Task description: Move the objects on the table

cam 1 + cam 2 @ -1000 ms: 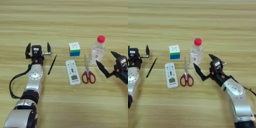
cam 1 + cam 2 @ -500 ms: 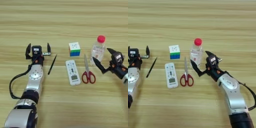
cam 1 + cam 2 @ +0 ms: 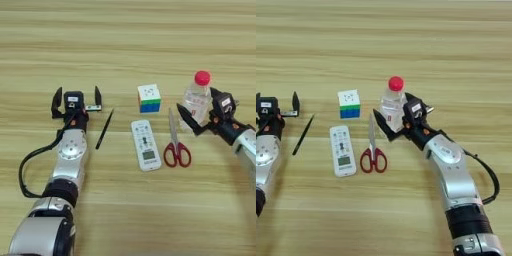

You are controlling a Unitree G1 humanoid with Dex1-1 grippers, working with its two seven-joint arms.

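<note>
right gripper (image 3: 394, 116): fingers spread wide, one on each side of the clear bottle (image 3: 391, 106), level with its lower body. contact cannot be confirmed; the spread reads as a straddle ahead of a squeeze, not a hold. the arm comes in low from the robot's right, which suits a side grasp on an upright item.

left gripper (image 3: 76, 98): fingers wide apart, pointing away from the robot, nothing between them. it sits on the bench (image 3: 125, 40) well to the left of the row of items and looks idle.

bottle: upright, red cap on top, at the right end of the group. a side grip low on the body should limit tipping, though thin plastic may flex.

other items, lying flat: red-handled scissors (image 3: 175, 142) just left of the bottle, blades away from the robot; white remote (image 3: 145, 144) beside them; puzzle cube (image 3: 149, 97) beyond the remote; a thin black pen (image 3: 104, 129) near the left gripper.

judgement: bottle pickup in hand, not yet lifted.
</note>
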